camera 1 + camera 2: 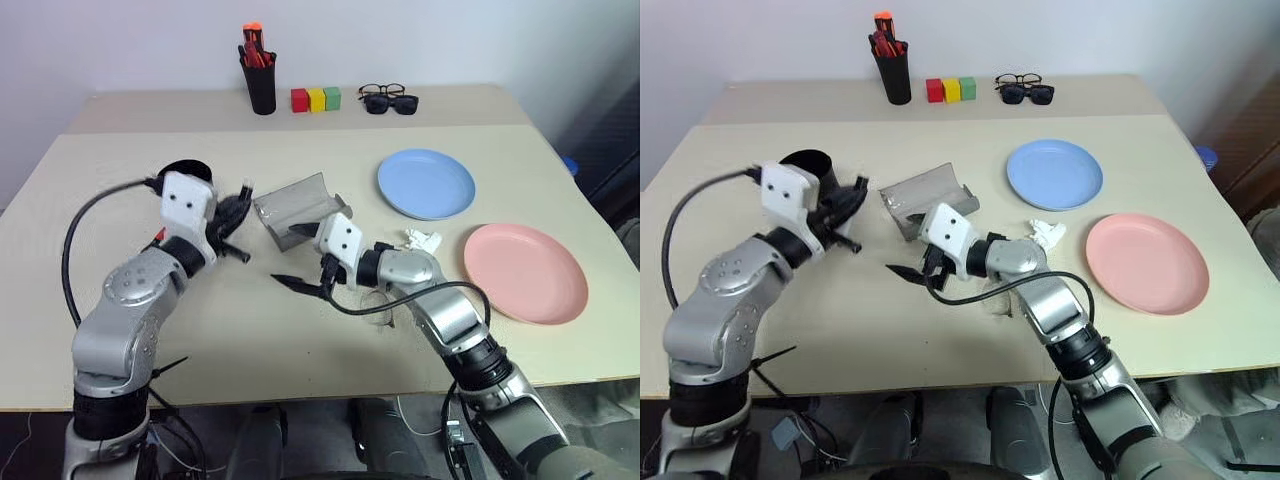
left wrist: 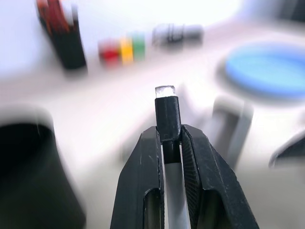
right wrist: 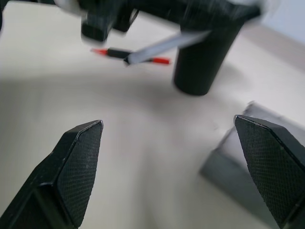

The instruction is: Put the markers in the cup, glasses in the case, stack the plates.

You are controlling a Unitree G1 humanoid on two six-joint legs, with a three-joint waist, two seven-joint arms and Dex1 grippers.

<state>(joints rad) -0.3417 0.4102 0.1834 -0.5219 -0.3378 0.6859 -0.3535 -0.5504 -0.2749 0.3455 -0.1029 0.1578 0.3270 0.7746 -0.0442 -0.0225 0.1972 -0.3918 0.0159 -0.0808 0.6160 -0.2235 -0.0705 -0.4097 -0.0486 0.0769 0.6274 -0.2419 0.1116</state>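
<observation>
My left gripper (image 1: 237,222) is shut on the white-bodied marker, whose black cap (image 2: 167,114) sticks out past the fingertips. It hangs above the table beside the black cup (image 1: 808,162). The red-capped marker (image 3: 143,56) lies on the table near the cup. My right gripper (image 1: 300,258) is open and points left, just in front of the open grey case (image 1: 295,208). The wire-frame glasses (image 1: 378,305) lie under my right forearm. The blue plate (image 1: 427,183) and the pink plate (image 1: 525,272) lie side by side on the right.
At the table's back stand a black pen holder (image 1: 261,85) with orange-red pens, three coloured blocks (image 1: 316,98), and black glasses with sunglasses (image 1: 388,98). A crumpled white scrap (image 1: 422,240) lies between the plates and my right arm.
</observation>
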